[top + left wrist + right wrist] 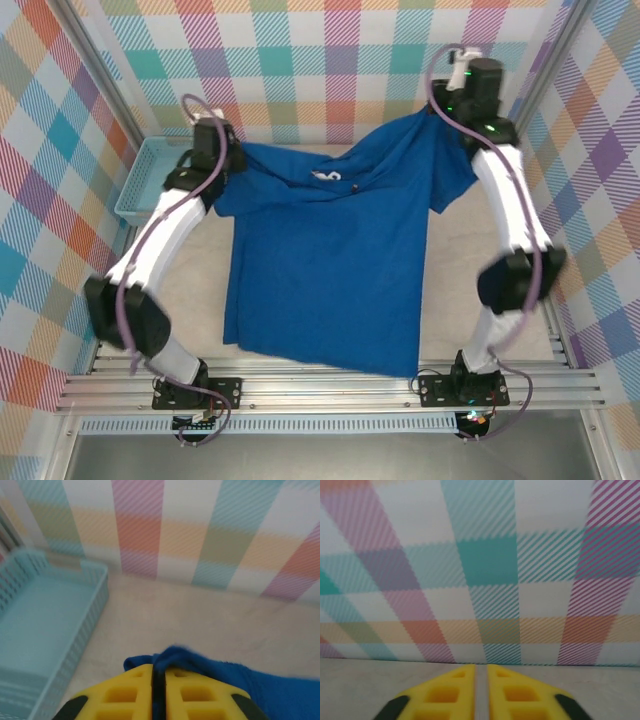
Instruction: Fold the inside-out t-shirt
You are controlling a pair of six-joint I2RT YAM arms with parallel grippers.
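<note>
T-shirt: You have the inside-out t-shirt (330, 260) spread across the middle of the table (399, 339). Its collar end lies toward the far wall (330, 60) and its hem toward the arm bases.
Upper corners: Both shoulder corners are drawn up off the table, one to each gripper, and the cloth between them sags toward the collar.
Print: A small white and yellow-orange print (325, 176) sits just below the collar.
Left gripper: Your left gripper (228, 152) is at the shirt's left shoulder. In the left wrist view its yellow fingers (130, 692) are pressed together on a bunched fold of blue cloth (175, 657) that pokes out past the tips.
Right gripper: Your right gripper (436, 108) is raised at the far right, where the shirt's right shoulder rises to a point at it. In the right wrist view the yellow fingers (520, 692) are all but together with only a thin slit between them, and no blue shows there.
Basket: The light blue mesh basket (150, 180) sits at the far left of the table, just beside the left gripper and apart from the shirt.
Sleeves: The right sleeve hangs out toward the right arm; the left one is partly hidden behind the left arm.
</note>
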